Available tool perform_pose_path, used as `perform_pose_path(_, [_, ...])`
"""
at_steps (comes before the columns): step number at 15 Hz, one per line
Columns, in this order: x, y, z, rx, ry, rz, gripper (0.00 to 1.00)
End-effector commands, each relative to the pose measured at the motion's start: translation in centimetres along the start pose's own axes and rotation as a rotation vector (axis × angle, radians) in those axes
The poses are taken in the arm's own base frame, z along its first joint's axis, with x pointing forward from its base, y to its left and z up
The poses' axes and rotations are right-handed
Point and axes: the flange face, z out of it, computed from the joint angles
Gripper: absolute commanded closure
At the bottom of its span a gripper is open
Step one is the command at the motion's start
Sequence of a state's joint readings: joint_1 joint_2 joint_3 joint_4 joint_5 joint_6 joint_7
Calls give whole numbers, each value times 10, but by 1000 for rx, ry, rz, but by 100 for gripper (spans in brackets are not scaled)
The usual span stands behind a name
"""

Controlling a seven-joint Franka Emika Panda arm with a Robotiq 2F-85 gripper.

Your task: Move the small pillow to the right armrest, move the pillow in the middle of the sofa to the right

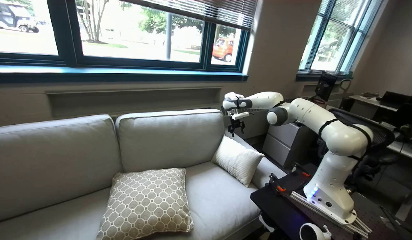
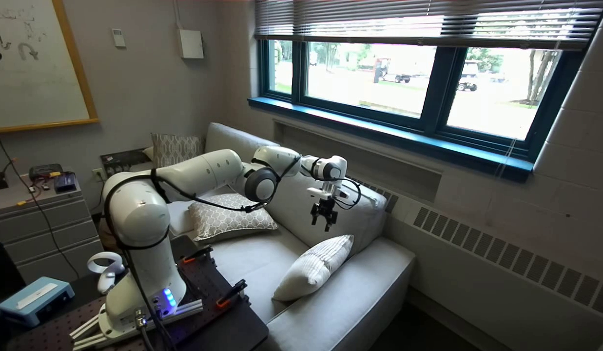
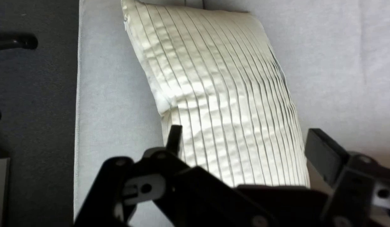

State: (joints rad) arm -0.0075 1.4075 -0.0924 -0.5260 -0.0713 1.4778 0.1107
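- The arm [image 1: 314, 116] stood on its base [image 1: 329, 190], which was fixed on the dark table [image 1: 264, 198] beside the sofa [image 1: 56, 150].
- It rose upright, then leaned over at the shoulder and stretched out toward the end of the backrest [image 1: 169, 140].
- In both exterior views the elbow [image 1: 276, 116] was only partly bent, and the section beyond it ran close to level.
- At the wrist [image 2: 336, 168] it turned down, so the gripper [image 2: 320, 224] pointed toward the seat [image 1: 215, 196].
- The fingers [image 3: 325, 154] were spread, with a wide gap between them in the wrist view.
- The gripper hung above the small pillow [image 2: 316, 268], near its upper end and apart from it.
- The small pillow leaned, tilted, against the inner side of the armrest [image 2: 352, 297], its lower edge on the seat.
- The patterned pillow [image 1: 149, 203] lay on the seat, well apart from the small pillow.
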Motion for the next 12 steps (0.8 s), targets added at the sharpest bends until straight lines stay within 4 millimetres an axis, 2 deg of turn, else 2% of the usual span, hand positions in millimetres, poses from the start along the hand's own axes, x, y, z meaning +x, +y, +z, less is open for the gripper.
perform_pose_path(1, [-16,9,-78,118,90,14,0])
perform_pose_path(5, [-48,-16,-160,245,176,0,0])
perform_pose_path(7, [-64,-48,-191,323,193,-14,0])
perform_pose_path(9, [-77,-83,-207,399,197,-27,0])
perform_pose_path(12, [-86,-136,-210,499,184,-69,0])
